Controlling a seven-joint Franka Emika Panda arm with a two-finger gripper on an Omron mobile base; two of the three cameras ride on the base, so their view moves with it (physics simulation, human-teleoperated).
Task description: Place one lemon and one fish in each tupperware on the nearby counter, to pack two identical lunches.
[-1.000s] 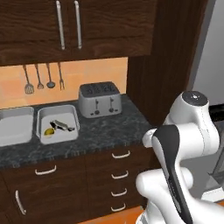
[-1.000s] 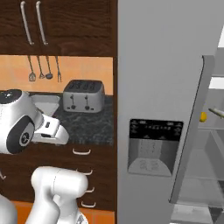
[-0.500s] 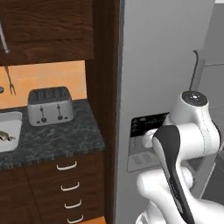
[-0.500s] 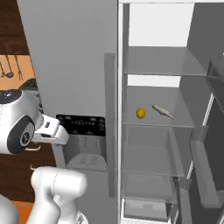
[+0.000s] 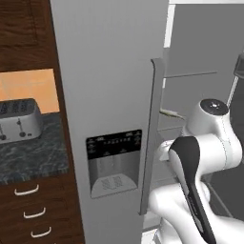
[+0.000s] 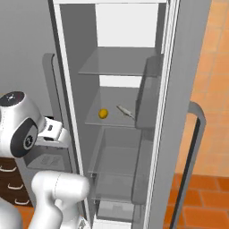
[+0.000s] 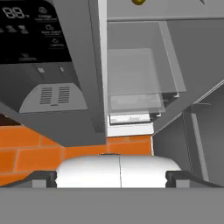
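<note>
Fridge (image 6: pixel 112 36) stands open in right base view, pale grey walls, clear glass shelves. Lemon (image 6: pixel 103 113) sits on the middle glass shelf (image 6: pixel 112 120), small, round, matte yellow; fish (image 6: pixel 125 111) lies just beside it to the right, slender, silvery, angled toward the back. Fish tail end also peeks past the closed door (image 5: pixel 109 95) in left base view (image 5: pixel 171 114); lemon's lower edge shows at top of hand view (image 7: pixel 138 1). Gripper (image 7: pixel 111 175) is released, fingers spread wide, nothing between them, well apart from both items and pointing low at the bottom drawer (image 7: pixel 131 87) and orange floor tiles (image 7: pixel 39 148). Lemon likely light, firm, may roll on glass: pinch across its widest part. Fish probably light, slick, narrow: take it across mid-body, jaws square to its length. Steel toaster (image 5: pixel 18 119) on the black marbled counter (image 5: pixel 33 152) at left, dark wood drawers (image 5: pixel 33 209) below; tupperware outside these frames. Door has a dark dispenser panel (image 5: pixel 114 162) and long grey handle (image 5: pixel 151 138)
</note>
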